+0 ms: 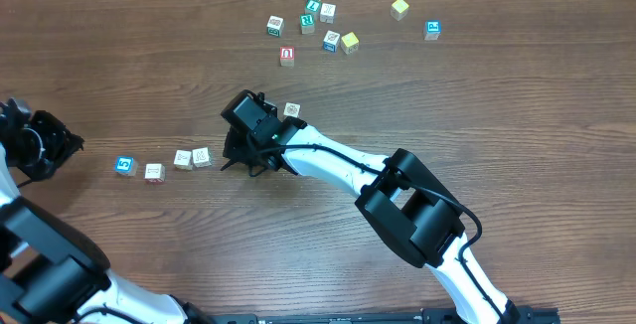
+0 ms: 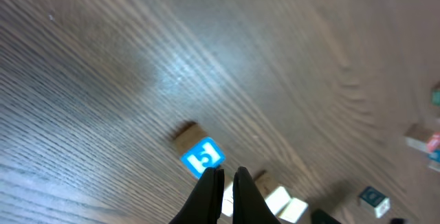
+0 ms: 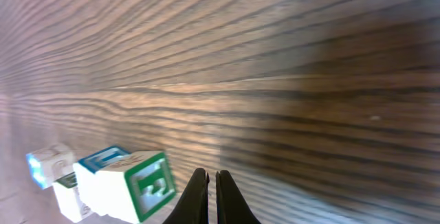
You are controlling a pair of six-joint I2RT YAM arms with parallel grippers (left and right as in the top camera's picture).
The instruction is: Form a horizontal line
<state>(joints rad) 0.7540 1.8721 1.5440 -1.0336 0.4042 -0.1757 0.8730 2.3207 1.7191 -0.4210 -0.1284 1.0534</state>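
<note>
Row of four letter cubes point(image 1: 164, 163), its blue-faced cube point(image 2: 203, 158) nearest my left gripper point(image 2: 227, 172), lies between my two grippers. My right gripper point(image 3: 210, 176) sits near the whitish end. Both are closed and empty.

Far centre on the wooden table point(image 1: 517, 95) lies a loose cluster of letter cubes point(image 1: 307, 23), a red-faced cube point(image 1: 287, 56) nearest, a yellow cube point(image 1: 399, 8) rightward.

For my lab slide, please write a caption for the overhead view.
Four letter cubes form a rough row on the table between the left arm and right arm; other cubes lie scattered behind.
</note>
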